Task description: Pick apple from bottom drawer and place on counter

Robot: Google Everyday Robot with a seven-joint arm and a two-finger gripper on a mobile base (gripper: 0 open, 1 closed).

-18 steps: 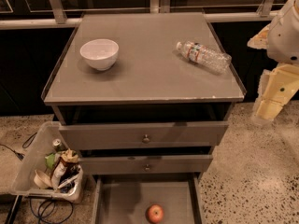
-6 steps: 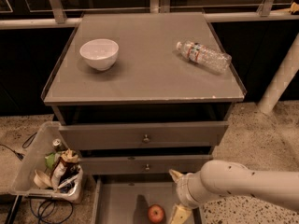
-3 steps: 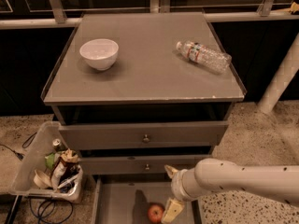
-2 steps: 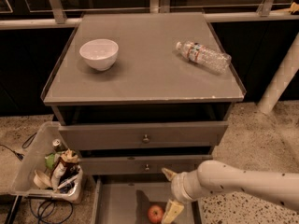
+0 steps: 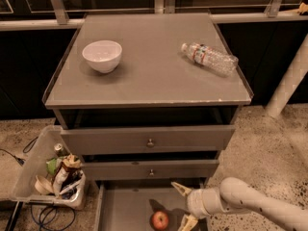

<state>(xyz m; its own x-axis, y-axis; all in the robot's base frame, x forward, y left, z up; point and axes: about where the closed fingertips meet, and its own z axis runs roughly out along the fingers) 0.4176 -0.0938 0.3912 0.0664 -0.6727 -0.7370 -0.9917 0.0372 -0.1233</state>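
Bottom drawer [image 5: 124, 209] front cut off; claw [image 5: 184, 206] beside apple [image 5: 160, 220], lower fingertip [image 5: 188, 223] cropped.

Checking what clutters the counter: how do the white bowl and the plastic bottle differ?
The bowl stands upright, mouth up; the bottle lies on its side. The bowl is opaque white, the bottle clear with a label. Both rest on the counter, away from the gripper, which is low in the bottom drawer beside the apple.
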